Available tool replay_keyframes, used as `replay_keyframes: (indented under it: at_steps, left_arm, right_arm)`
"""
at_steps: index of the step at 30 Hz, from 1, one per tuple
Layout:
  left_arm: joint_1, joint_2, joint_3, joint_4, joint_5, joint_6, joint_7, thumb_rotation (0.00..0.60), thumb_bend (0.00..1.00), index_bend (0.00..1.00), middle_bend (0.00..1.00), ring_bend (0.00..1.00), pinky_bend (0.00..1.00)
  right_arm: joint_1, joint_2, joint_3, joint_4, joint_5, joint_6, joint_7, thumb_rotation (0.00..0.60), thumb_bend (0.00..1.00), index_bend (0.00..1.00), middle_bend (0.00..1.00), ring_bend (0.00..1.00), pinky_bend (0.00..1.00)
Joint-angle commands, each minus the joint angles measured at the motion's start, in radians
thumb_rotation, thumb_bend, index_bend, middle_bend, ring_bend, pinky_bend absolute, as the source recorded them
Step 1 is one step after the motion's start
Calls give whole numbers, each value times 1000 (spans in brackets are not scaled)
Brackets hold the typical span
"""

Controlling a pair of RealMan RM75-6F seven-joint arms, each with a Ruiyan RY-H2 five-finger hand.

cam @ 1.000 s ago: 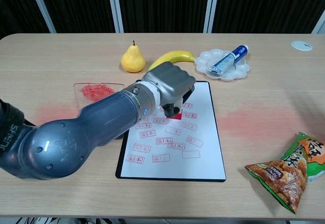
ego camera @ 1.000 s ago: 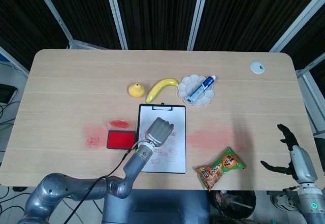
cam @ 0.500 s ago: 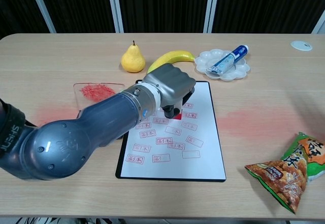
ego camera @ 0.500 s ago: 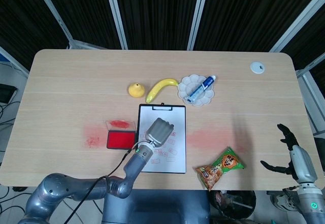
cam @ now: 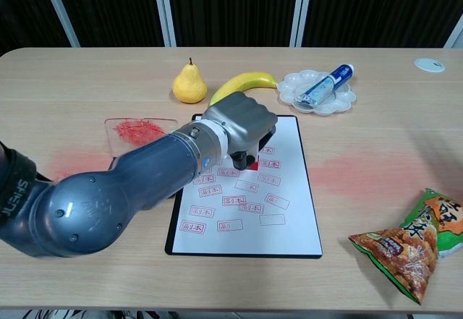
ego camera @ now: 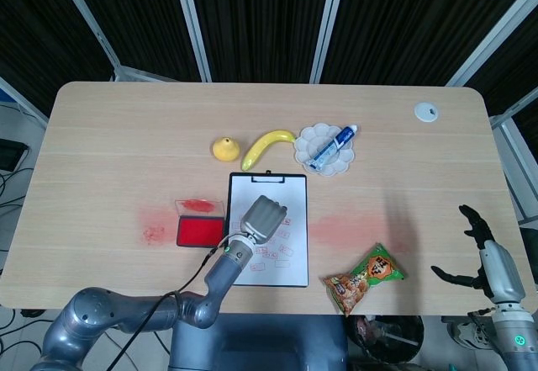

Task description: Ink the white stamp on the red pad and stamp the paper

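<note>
My left hand is closed in a fist over the upper part of the paper, which lies on a black clipboard. It grips the stamp, mostly hidden in the fist; only its lower end with a red face shows, at or just above the sheet. Several red stamp marks cover the paper. The red ink pad lies left of the clipboard, with its clear lid smeared red behind it. My right hand hangs open over the table's front right corner.
A pear, a banana and a white dish holding a tube sit behind the clipboard. A snack bag lies front right. Red ink stains mark the table on both sides.
My left hand with the stamp has edged very slightly to the left over the paper. The right hand has not moved.
</note>
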Motion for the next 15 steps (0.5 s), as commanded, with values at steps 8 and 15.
replay_keyframes:
  at_steps: [8,15]
  left_arm:
    - [0,-3,-1,6,0,-2,1,600,568,756,804,888,1000]
    - [1,-4,-2,5,1,-1,0,600,568,755,803,889,1000]
  right_arm:
    - [0,0,0,0,0,0,0,600,124,21,0,0,219]
    - [0,0,1,0,1,0,-2,600,124,21,0,0,219]
